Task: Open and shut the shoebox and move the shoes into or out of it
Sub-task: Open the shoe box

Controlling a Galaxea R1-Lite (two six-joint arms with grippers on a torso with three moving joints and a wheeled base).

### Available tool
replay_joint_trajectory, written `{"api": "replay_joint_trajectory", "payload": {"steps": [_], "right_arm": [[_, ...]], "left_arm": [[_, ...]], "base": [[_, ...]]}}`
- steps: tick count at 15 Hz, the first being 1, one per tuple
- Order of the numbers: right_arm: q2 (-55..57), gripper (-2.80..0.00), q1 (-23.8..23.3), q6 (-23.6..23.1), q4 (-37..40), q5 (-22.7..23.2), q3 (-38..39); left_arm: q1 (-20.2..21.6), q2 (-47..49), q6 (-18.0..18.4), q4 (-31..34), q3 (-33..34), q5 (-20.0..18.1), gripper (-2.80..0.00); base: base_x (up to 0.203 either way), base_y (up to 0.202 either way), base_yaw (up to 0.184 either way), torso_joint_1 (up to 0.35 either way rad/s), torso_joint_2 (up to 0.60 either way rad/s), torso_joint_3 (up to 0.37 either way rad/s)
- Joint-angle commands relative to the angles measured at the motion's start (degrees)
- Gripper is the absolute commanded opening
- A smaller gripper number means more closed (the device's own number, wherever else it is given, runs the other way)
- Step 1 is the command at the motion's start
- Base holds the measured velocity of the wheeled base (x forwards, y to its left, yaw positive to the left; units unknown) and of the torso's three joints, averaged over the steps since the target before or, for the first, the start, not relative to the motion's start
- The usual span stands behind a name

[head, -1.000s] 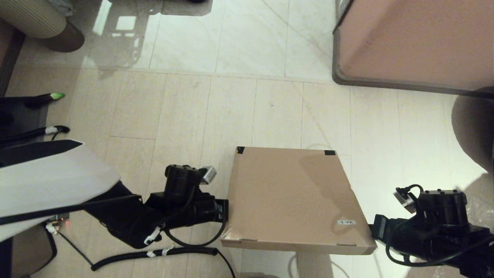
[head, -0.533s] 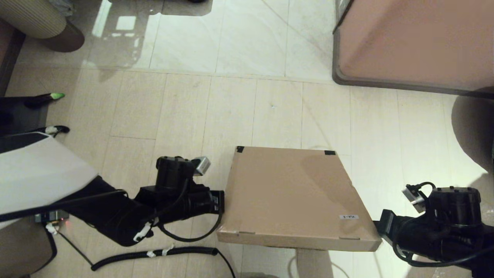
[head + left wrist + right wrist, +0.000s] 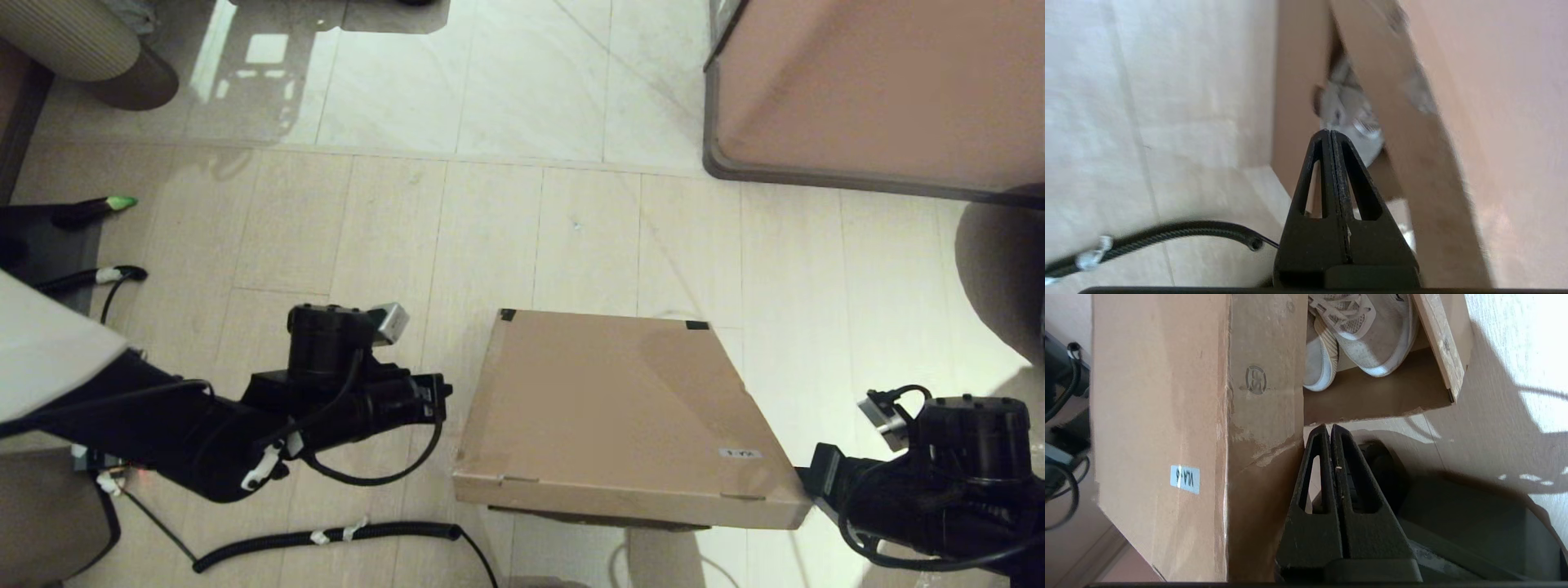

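Observation:
The brown shoebox [image 3: 620,408] sits on the floor in front of me, its flip lid tilted up at the near edge. My right gripper [image 3: 807,482] is at the lid's near right corner. In the right wrist view it [image 3: 1329,426] is shut and empty, its tips against the lid's side flap [image 3: 1265,384]. The white sneakers [image 3: 1367,335] lie inside the box under the raised lid. My left gripper [image 3: 445,394] hovers a short way left of the box, apart from it. It [image 3: 1329,131] is shut and empty, and one sneaker [image 3: 1351,118] shows through the gap under the lid.
A large pinkish-brown panel with a grey rim [image 3: 873,90] stands at the far right. A black corrugated cable [image 3: 326,536] lies on the floor near the left arm. A round ribbed base [image 3: 131,77] is at the far left corner.
My left gripper has drawn back to the left, off the box's side. The lid's near edge has risen, with my right gripper staying at its right corner.

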Motion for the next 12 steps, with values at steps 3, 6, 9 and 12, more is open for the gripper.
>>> {"api": "replay_joint_trajectory", "payload": {"steps": [3, 6, 9, 12], "right_arm": [[-5.21, -2.80, 0.02, 0.26, 5.45, 0.13, -1.51], [-9.70, -2.80, 0.06, 0.76, 13.50, 0.46, -5.35], [-12.45, -2.80, 0.03, 5.35, 21.08, 3.60, -11.46], [-11.39, -2.80, 0.02, 6.66, 21.93, 4.02, -15.21]], "left_arm": [[3.73, -1.97, -0.08, -0.11, -1.11, 1.06, -2.80], [4.37, -3.29, -0.17, -0.12, -1.03, 1.16, -2.80], [4.71, -4.49, -0.21, -0.12, -0.64, 1.20, -2.80], [6.19, -6.19, -0.17, 0.00, -0.41, 1.24, -2.80]], "base": [[0.000, 0.000, 0.000, 0.000, 0.00, 0.000], [0.000, 0.000, 0.000, 0.000, 0.00, 0.000], [0.000, 0.000, 0.000, 0.000, 0.00, 0.000], [0.000, 0.000, 0.000, 0.000, 0.00, 0.000]]}}
